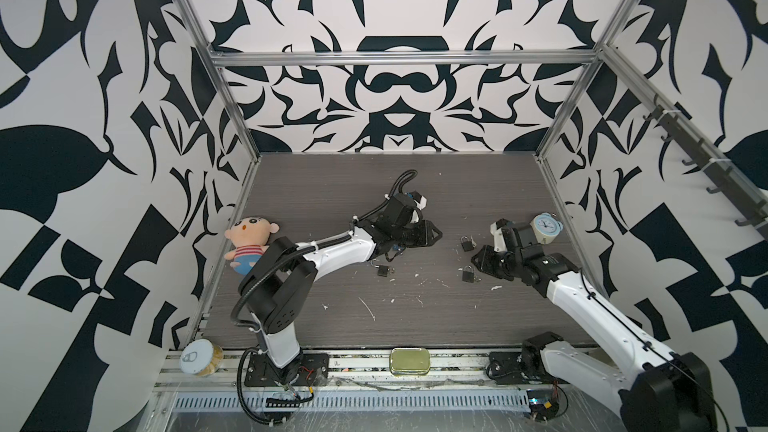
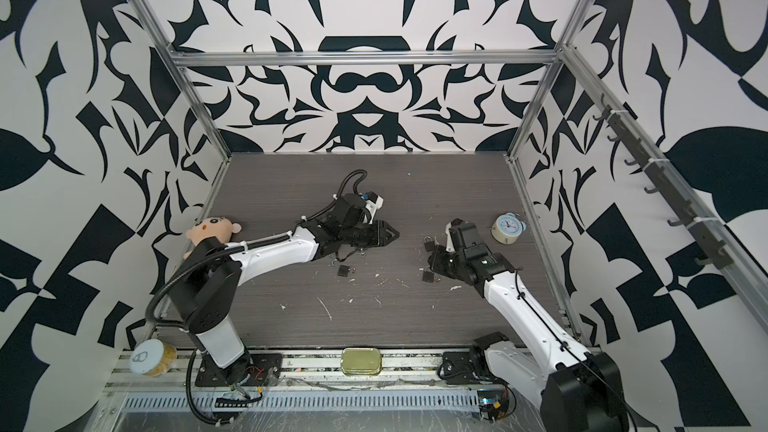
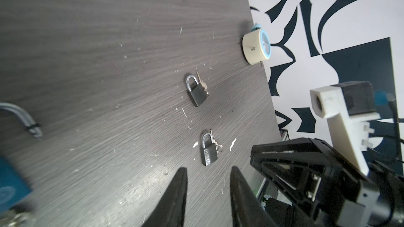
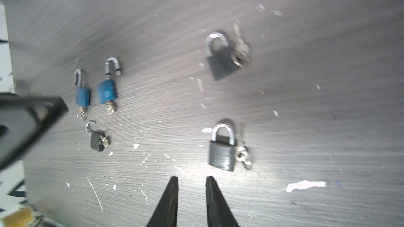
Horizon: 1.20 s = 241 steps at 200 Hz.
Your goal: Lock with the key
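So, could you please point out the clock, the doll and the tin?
Clock (image 1: 545, 224), in a top view, on its dial.
Doll (image 1: 248, 229), in a top view, on its face.
Tin (image 1: 409, 361), in a top view, on its lid.

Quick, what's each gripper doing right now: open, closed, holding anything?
Left gripper: jaws open, holding nothing.
Right gripper: jaws open, holding nothing.

Left arm (image 1: 345, 248) and right arm (image 1: 573, 297): screw-dotted white shells, black joint housings. Ribbed black conduit (image 1: 239, 380), zip-tied, follows the left; a thin black cable (image 1: 623, 320) lines the right. Left pincer (image 3: 208, 168) and right pincer (image 4: 192, 177) taper to black points.
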Motion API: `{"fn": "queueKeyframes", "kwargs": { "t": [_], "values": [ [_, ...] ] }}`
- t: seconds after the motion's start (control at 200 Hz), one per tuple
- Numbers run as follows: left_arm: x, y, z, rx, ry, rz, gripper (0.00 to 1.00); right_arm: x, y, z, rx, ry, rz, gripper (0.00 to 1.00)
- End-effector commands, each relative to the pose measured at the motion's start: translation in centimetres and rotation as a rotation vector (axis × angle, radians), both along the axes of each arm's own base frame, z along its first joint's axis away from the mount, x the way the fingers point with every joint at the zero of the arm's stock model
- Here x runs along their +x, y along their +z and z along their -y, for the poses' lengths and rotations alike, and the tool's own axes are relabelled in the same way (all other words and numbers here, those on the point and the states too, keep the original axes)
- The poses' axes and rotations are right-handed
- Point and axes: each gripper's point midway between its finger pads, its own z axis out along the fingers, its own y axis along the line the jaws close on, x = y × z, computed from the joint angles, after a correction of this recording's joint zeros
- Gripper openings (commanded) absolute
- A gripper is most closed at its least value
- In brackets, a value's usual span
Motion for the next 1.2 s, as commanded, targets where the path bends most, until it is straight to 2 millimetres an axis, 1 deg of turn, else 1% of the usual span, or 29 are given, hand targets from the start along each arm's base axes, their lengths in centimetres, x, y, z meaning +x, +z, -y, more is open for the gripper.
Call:
{"fn": "queueKeyframes", "kwargs": {
  "t": [0.0, 0.055, 0.12, 0.19, 0.26, 0.29, 0.31, 0.315, 0.325, 0.36, 0.395, 0.47, 0.545, 0.63, 0.66, 0.675, 0.83, 0.955, 1.035, 1.045, 1.07, 1.2],
  "values": [
    [0.8, 0.8, -3.9, 0.103, 0.085, 0.097, 0.37, 1.4, 1.6, -0.3, -0.091, -0.048, 0.069, 0.26],
    [1.1, 1.2, -5.9, 0.101, 0.129, 0.094, 0.37, 1.9, 1.8, -1.8, -0.099, -0.013, 0.085, 0.26],
    [1.2, 1.1, -8.5, 0.096, 0.185, 0.068, 0.38, 2.6, 1.9, -3.7, -0.132, 0.035, 0.110, 0.26],
    [1.1, 0.9, -11.2, 0.090, 0.241, 0.047, 0.39, 3.3, 1.9, -5.5, -0.188, 0.085, 0.137, 0.26],
    [0.8, 0.8, -13.6, 0.095, 0.293, 0.037, 0.40, 4.1, 1.4, -7.0, -0.242, 0.127, 0.150, 0.27],
    [0.5, 0.9, -14.5, 0.099, 0.311, 0.038, 0.41, 4.5, 1.2, -7.6, -0.250, 0.142, 0.151, 0.30],
    [0.4, 0.4, -15.1, 0.113, 0.324, 0.030, 0.42, 4.7, 0.9, -8.0, -0.257, 0.152, 0.148, 0.33],
    [0.3, 0.9, -15.2, 0.105, 0.328, 0.041, 0.42, 4.7, 0.9, -8.1, -0.257, 0.155, 0.148, 0.34],
    [0.3, 1.2, -15.5, 0.100, 0.336, 0.049, 0.42, 4.8, 0.8, -8.3, -0.258, 0.161, 0.147, 0.36],
    [0.0, 1.3, -16.4, 0.103, 0.356, 0.057, 0.43, 5.2, 0.5, -9.2, -0.257, 0.183, 0.150, 0.39],
    [-0.2, 1.4, -17.2, 0.105, 0.380, 0.063, 0.44, 5.6, 0.2, -9.9, -0.258, 0.201, 0.153, 0.40],
    [-0.7, 0.8, -18.9, 0.099, 0.430, 0.051, 0.49, 6.6, -0.5, -11.2, -0.269, 0.223, 0.141, 0.40],
    [-1.1, 0.3, -20.4, 0.080, 0.466, 0.033, 0.51, 7.4, -1.3, -12.4, -0.277, 0.240, 0.129, 0.41],
    [-1.4, -0.2, -21.7, 0.061, 0.482, 0.007, 0.52, 8.4, -1.6, -14.2, -0.271, 0.264, 0.139, 0.45],
    [-1.5, -0.4, -22.2, 0.057, 0.492, -0.004, 0.53, 8.7, -1.7, -14.7, -0.273, 0.268, 0.140, 0.51],
    [-1.5, -0.5, -22.4, 0.057, 0.495, -0.010, 0.54, 8.9, -1.8, -15.0, -0.272, 0.270, 0.142, 0.52],
    [-2.1, -1.1, -23.9, 0.056, 0.507, -0.042, 0.55, 10.4, -2.7, -17.8, -0.285, 0.290, 0.144, 0.53],
    [-2.4, -1.3, -24.8, 0.057, 0.519, -0.044, 0.57, 11.0, -3.9, -19.6, -0.319, 0.307, 0.132, 0.53],
    [-2.5, -1.4, -25.2, 0.046, 0.522, -0.054, 0.58, 11.1, -4.7, -20.4, -0.327, 0.316, 0.118, 0.53],
    [-2.6, -1.4, -25.2, 0.044, 0.519, -0.057, 0.59, 11.4, -4.7, -20.1, -0.347, 0.300, 0.126, 0.53],
    [-2.6, -1.4, -25.2, 0.040, 0.516, -0.061, 0.59, 11.6, -4.9, -20.0, -0.359, 0.290, 0.128, 0.53],
    [-2.8, -1.6, -25.2, 0.028, 0.502, -0.076, 0.59, 11.9, -5.7, -19.9, -0.407, 0.267, 0.118, 0.53]
  ]
}}
